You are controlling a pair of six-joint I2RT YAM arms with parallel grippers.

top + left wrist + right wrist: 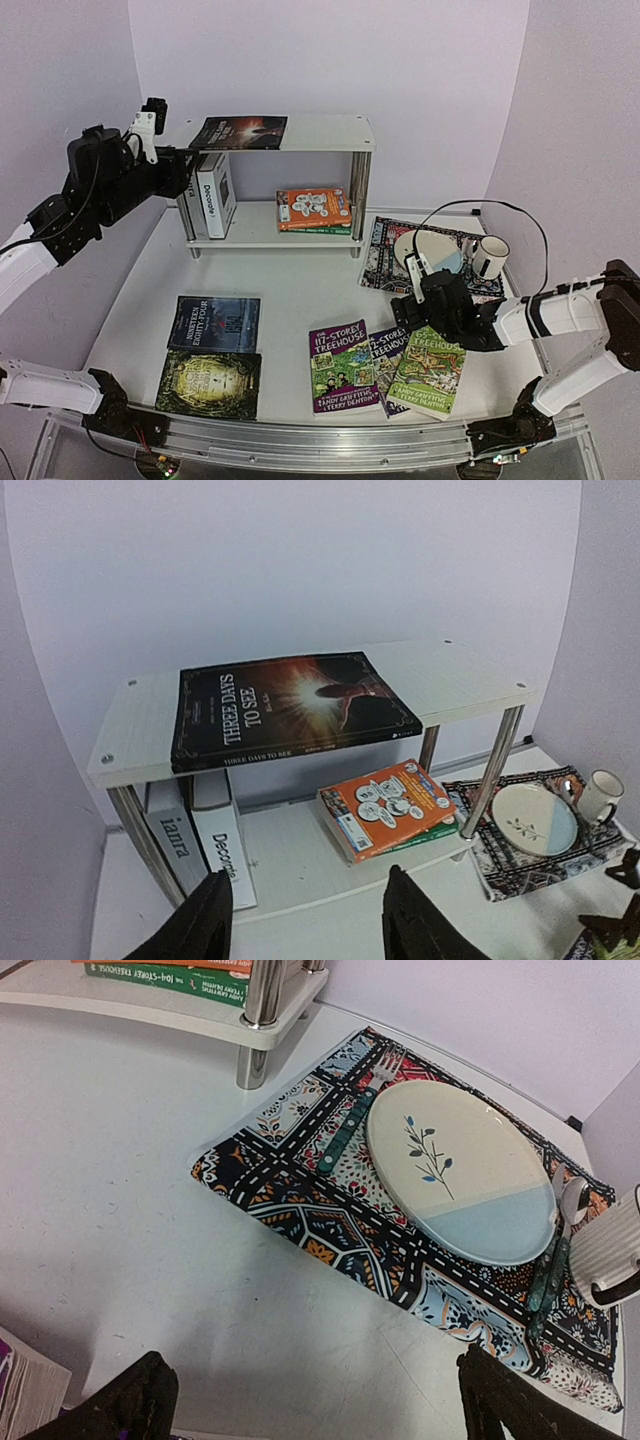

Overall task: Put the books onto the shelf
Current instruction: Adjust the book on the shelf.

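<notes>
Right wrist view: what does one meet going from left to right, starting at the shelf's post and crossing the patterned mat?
The chrome shelf post → fork → plate → mug.

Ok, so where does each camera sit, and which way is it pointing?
Top external: above and behind the robot, looking down on table, shelf and books; left arm and right arm show.
Left wrist: raised before the shelf, facing its dark top book; left claw at bottom.
Right wrist: low over the table, facing the mat and plate; right claw at bottom.
Shared: top and left wrist both show the orange book.
</notes>
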